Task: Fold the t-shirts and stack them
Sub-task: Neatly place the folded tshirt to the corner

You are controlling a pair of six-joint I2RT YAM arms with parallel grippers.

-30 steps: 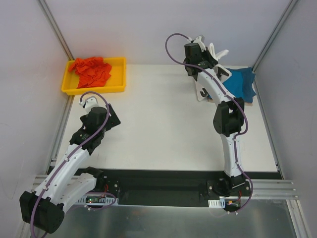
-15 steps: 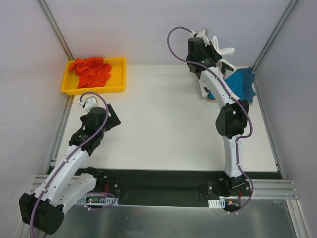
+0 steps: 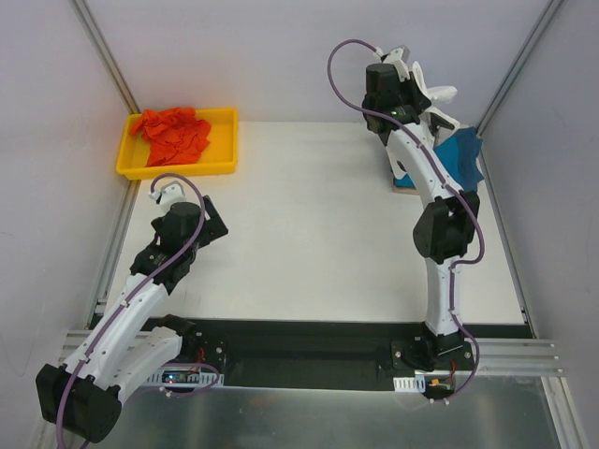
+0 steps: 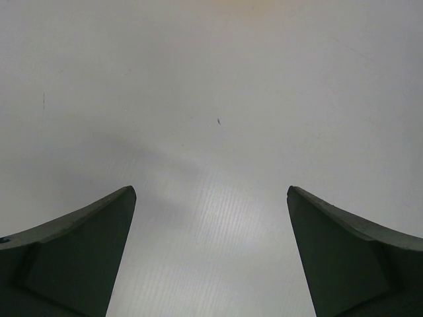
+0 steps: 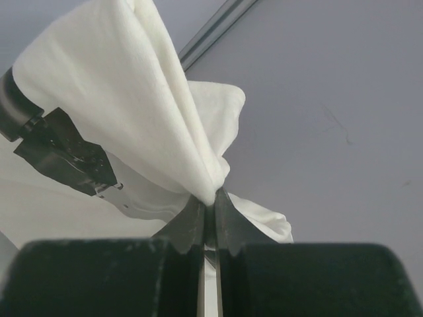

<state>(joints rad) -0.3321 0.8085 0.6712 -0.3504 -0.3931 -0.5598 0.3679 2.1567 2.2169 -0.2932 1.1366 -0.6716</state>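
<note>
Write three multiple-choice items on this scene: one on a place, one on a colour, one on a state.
1. Where is the orange shirt?
A. in the yellow tray
B. mid-table
C. hanging from an arm

2. What colour is the shirt lying at the table's far right corner?
A. green
B. black
C. blue

3. The right hand is
A. open and empty
B. shut on the white shirt
C. shut on nothing

Answers:
1 A, the orange cloth sits heaped inside the tray.
2 C, the blue shirt lies in that corner.
3 B, the wrist view shows white cloth pinched between its closed jaws.
</note>
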